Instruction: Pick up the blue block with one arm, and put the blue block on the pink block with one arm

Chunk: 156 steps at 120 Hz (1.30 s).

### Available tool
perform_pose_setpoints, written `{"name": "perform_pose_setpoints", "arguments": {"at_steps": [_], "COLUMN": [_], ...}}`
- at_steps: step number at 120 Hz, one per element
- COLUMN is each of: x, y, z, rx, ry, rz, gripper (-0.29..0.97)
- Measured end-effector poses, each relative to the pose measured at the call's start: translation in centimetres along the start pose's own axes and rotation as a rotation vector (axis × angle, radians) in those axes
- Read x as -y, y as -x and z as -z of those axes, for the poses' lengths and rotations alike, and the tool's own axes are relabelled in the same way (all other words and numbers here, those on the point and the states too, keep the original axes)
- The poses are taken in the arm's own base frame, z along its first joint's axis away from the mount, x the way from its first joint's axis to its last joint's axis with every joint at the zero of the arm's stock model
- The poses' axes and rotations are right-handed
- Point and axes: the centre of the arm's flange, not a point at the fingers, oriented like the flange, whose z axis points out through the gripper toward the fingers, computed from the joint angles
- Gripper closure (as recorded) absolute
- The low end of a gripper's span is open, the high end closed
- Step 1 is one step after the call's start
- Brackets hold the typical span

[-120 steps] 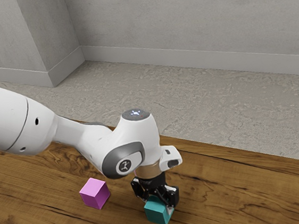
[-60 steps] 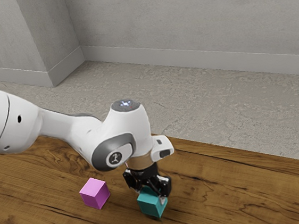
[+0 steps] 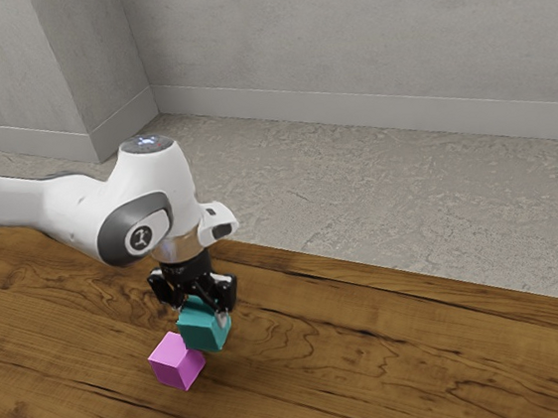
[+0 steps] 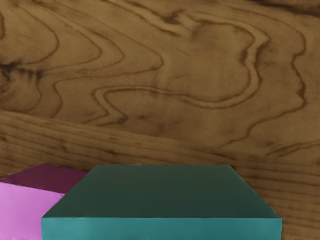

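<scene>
A teal-blue block [image 3: 204, 328] hangs in the air, lifted off the wooden table, with my gripper [image 3: 201, 315] shut on it from two sides. It hovers just above and slightly to the exterior view's right of the pink block [image 3: 176, 361], which rests on the table. In the wrist view the blue block [image 4: 160, 202] looms large right under my hand, and a corner of the pink block [image 4: 22, 202] peeks out beside and below it.
The wooden table [image 3: 395, 366] stretches toward the exterior view's right. Its far edge [image 3: 416, 279] runs diagonally behind the blocks, with grey floor and walls beyond.
My arm has lifted the blue block off the table and carried it toward the exterior view's left, from beside the pink block to just above it. The pink block has not moved.
</scene>
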Motion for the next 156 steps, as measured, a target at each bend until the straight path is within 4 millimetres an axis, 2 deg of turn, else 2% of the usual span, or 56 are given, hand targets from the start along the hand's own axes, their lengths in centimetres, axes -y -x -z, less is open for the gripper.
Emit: {"name": "perform_pose_setpoints", "arguments": {"at_steps": [12,33,68,98,156], "x": [2.3,3.2,7.2,7.6,8.7], "y": [0.3,1.6,0.9,1.8,1.5], "z": [0.7,0.9,0.5,-0.1,-0.5], "rx": [0.007,0.023,0.053,0.064,0.069], "ry": [-0.013,-0.03,-0.003,0.024,0.053], "rz": [0.014,-0.016,-0.008,-0.067,-0.119], "gripper": [0.3,0.3,0.3,0.3,0.3]}}
